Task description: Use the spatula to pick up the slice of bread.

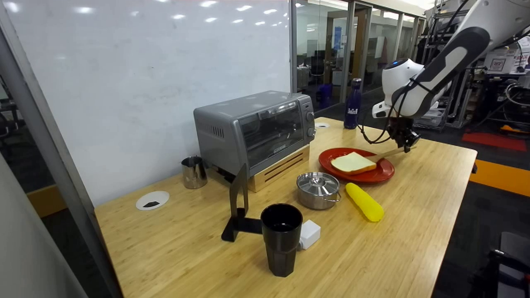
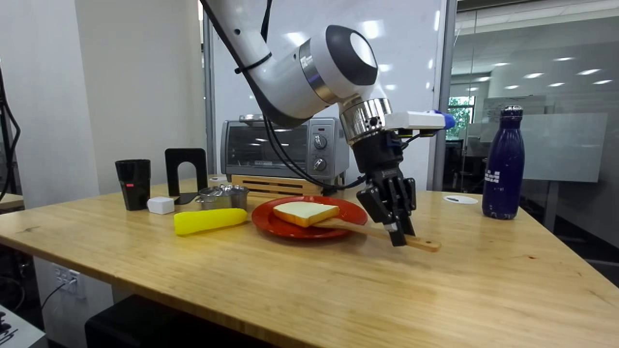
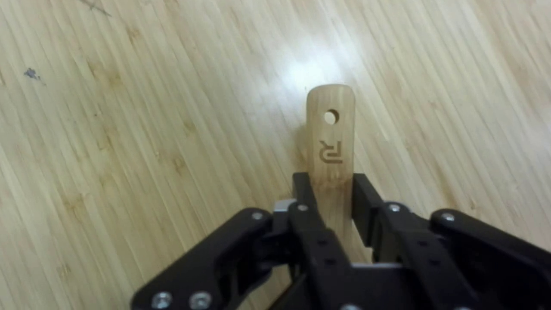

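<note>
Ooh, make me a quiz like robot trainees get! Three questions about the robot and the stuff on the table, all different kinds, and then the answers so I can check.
1. Pick one. What is the gripper holding?
a) the yellow thing
b) the wooden spatula
c) the blue bottle

2. True or false? The silver pot has its lid on.

3. Name it. What round red thing is beneath the bread slice?

Key:
1: b
2: true
3: a plate

Glossy whiteboard [image 1: 145, 82] behind a wooden table [image 1: 393, 252], glass partitions [image 1: 374, 49] beyond, dark floor [image 1: 476, 215] below.
</note>
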Robot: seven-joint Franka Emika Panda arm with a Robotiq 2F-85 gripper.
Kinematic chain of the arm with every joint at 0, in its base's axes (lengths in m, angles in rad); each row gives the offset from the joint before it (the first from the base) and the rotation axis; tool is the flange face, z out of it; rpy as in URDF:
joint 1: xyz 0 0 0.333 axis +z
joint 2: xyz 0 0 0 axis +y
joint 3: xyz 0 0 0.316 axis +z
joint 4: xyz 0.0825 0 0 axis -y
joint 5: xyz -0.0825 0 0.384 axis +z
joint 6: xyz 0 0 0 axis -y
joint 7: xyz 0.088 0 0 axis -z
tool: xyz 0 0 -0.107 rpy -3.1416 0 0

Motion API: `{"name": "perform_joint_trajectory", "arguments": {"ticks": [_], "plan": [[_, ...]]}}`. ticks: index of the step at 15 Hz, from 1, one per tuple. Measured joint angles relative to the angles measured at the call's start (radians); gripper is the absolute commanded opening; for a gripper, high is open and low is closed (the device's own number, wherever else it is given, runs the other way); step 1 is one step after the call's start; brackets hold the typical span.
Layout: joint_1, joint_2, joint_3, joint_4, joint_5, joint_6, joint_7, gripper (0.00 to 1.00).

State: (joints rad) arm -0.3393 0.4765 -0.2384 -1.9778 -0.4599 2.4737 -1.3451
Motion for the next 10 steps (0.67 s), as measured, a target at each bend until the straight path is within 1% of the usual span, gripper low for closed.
{"name": "perform_joint_trajectory", "arguments": {"ticks": [4,10], "plan": [[0.0,-0.002,0.005,-0.007,0.036,0.014,0.0,0.07],[0.002,-0.005,0.018,-0.009,0.04,0.035,0.0,0.07]]}}
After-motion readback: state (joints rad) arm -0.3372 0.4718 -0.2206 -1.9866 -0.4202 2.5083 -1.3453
